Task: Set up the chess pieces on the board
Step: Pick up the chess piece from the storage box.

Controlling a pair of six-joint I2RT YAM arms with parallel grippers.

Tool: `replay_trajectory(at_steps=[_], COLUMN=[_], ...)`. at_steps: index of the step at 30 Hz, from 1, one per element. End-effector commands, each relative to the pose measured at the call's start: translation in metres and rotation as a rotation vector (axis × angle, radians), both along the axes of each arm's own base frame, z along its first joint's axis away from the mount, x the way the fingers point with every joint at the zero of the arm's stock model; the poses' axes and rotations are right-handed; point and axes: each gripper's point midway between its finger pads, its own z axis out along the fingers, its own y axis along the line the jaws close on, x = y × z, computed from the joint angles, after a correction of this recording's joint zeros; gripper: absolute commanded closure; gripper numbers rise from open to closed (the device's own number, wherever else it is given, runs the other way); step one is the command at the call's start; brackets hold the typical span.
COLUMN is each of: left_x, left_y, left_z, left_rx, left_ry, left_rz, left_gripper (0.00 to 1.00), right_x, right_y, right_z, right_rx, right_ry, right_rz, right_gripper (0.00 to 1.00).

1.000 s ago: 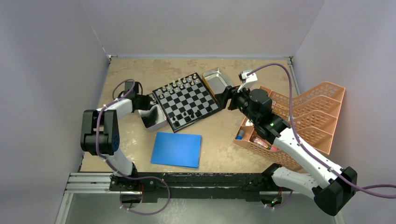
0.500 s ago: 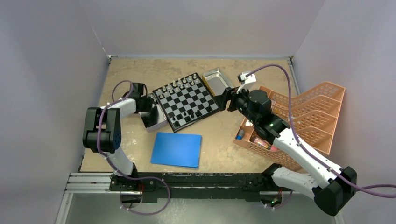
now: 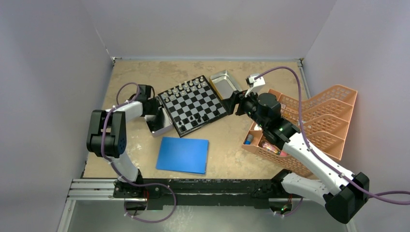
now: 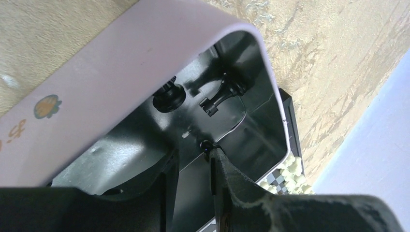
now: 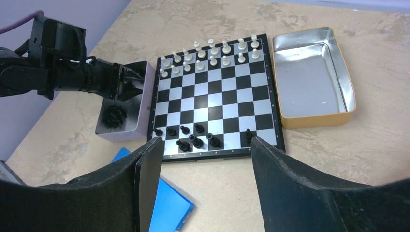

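Note:
The board [image 3: 193, 104] [image 5: 212, 96] lies mid-table, with silvery-white chess pieces [image 5: 208, 53] in two rows on its far side and several black ones [image 5: 193, 137] along its near rows. To its left stands a lavender tin [image 3: 162, 126] [image 4: 121, 63]. More black pieces [image 4: 220, 96] [image 5: 115, 116] lie on the tin's dark floor. My left gripper [image 3: 157, 107] [image 4: 193, 152] reaches into this tin, its jaws a narrow gap apart with nothing between them. A tiny black piece [image 4: 208, 144] sits at one fingertip. My right gripper [image 3: 232, 102] [image 5: 205, 140] hovers open beside the board's right corner.
An open shiny metal tray [image 3: 225, 83] [image 5: 314, 72] sits against the board's far right edge. A blue sheet [image 3: 183, 154] [image 5: 164, 208] lies in front of the board. An orange slotted basket [image 3: 314, 125] holding small items stands at the right, under the right arm.
My left gripper has stayed in about the same place inside the tin, and its jaws have parted slightly. The right arm and the board's pieces have not moved.

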Motion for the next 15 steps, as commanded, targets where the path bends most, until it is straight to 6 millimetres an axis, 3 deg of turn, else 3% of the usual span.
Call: replay_trajectory(at_steps=[1,15], left_x=[0.0134,0.0144], left_y=[0.0051,0.0038], left_z=[0.0118,0.0029], left_rx=[0.037,0.018], left_ry=[-0.036,-0.019], left_rz=[0.044,0.062], left_gripper=[0.71,0.71], right_x=[0.0,0.0003], right_y=[0.0006,0.0007], right_z=[0.0189,0.0171], right_rx=[0.034,0.033], right_ry=[-0.066,-0.065], right_rz=[0.011,0.011], right_gripper=[0.31,0.31])
